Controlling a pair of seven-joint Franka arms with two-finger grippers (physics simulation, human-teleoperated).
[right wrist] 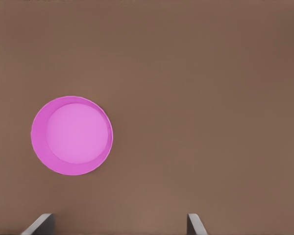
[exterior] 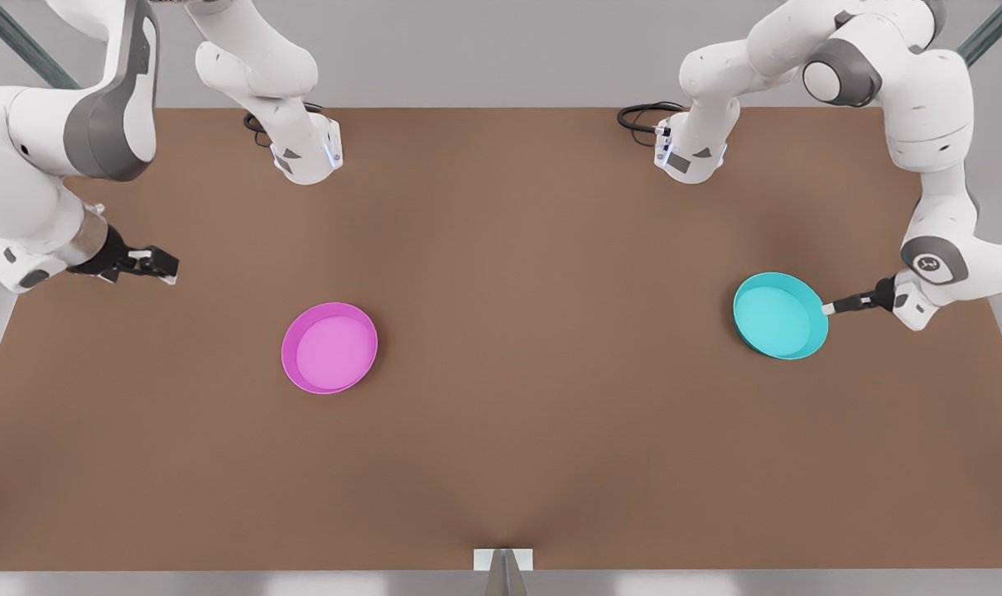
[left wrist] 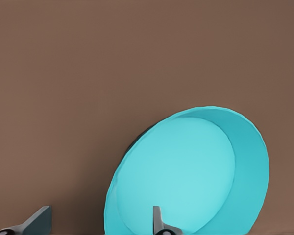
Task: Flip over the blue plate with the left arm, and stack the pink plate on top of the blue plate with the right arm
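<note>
The blue plate (exterior: 780,315) is at the front view's right, tilted off the table with a shadow under one edge. My left gripper (exterior: 829,308) reaches in from the right at its rim. In the left wrist view the blue plate (left wrist: 186,176) is close, one finger (left wrist: 159,223) lies inside it and the other finger (left wrist: 38,221) stands outside, a gap away from the rim. The left gripper (left wrist: 99,223) is open. The pink plate (exterior: 329,347) lies flat, opening up, left of centre. My right gripper (exterior: 166,266) hangs open at the far left, well away from the pink plate (right wrist: 72,135).
The brown table (exterior: 534,430) spreads wide between and in front of the two plates. Both arm bases (exterior: 306,153) stand at the back edge with black cables. A small white bracket (exterior: 503,560) sits at the front edge.
</note>
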